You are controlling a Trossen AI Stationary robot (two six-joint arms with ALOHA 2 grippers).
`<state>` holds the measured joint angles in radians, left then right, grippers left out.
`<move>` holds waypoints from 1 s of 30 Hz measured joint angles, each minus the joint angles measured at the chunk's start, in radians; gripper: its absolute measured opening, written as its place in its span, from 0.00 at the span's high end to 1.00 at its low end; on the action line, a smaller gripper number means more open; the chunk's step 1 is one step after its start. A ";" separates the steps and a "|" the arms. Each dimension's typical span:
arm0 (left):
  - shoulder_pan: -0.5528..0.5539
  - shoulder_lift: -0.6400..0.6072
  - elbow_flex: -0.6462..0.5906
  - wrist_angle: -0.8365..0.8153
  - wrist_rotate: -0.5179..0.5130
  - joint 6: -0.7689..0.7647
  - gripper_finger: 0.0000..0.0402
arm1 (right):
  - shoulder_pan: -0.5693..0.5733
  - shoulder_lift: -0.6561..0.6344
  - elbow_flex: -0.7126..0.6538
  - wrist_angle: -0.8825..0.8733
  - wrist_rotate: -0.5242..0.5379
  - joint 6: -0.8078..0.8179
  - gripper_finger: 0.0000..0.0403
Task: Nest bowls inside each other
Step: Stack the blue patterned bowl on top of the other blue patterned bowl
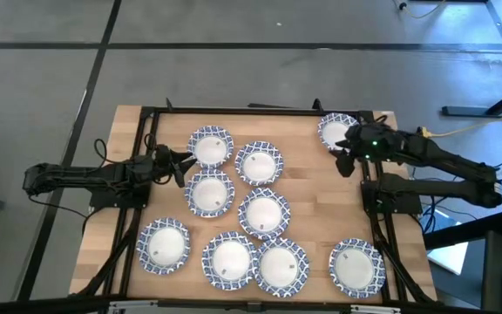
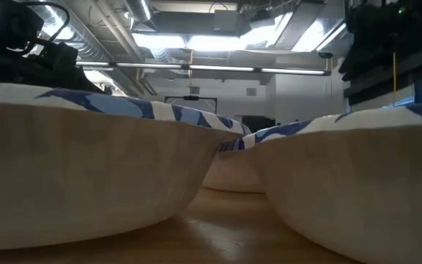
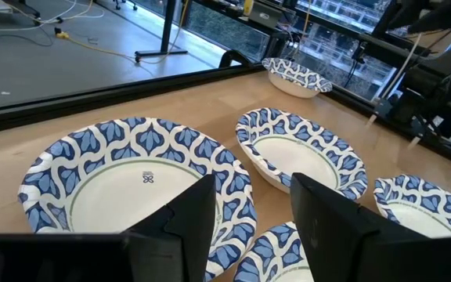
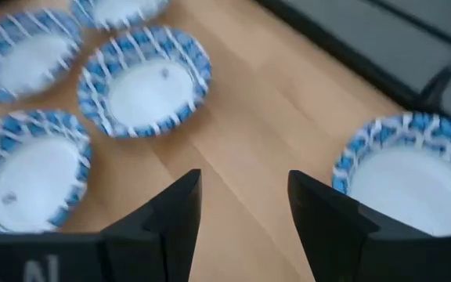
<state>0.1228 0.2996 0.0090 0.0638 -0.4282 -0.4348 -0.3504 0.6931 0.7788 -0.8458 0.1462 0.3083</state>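
Nine bowls point(image 1: 262, 213) are spread singly across a light wooden tabletop point(image 1: 321, 201) edged by a black frame, set on a grey floor; exposed ceiling ducts and strip lights are seen beyond. No legible writing is found. The left tool point(image 1: 181, 166) is parted and empty beside the far-left bowl point(image 1: 211, 146); the right tool point(image 1: 344, 157), likewise open and empty, is held by the far-right bowl point(image 1: 334, 130).
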 joint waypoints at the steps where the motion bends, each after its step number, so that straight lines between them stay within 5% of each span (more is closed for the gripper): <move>1: 0.000 0.000 0.000 0.000 0.000 0.000 0.60 | 0.000 0.017 0.000 -0.017 0.016 0.005 0.52; 8: 0.000 0.000 0.000 0.000 0.000 0.000 0.60 | -0.017 0.144 0.000 -0.073 0.195 0.050 0.52; 18: 0.000 0.000 0.000 0.000 0.000 -0.001 0.60 | -0.135 0.332 0.000 -0.070 0.195 0.070 0.52; 30: 0.000 0.000 0.000 0.000 0.000 -0.001 0.60 | -0.264 0.562 0.000 0.038 0.137 -0.089 0.52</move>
<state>0.1226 0.2996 0.0090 0.0639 -0.4282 -0.4358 -0.6142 1.2555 0.7788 -0.8074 0.2834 0.2195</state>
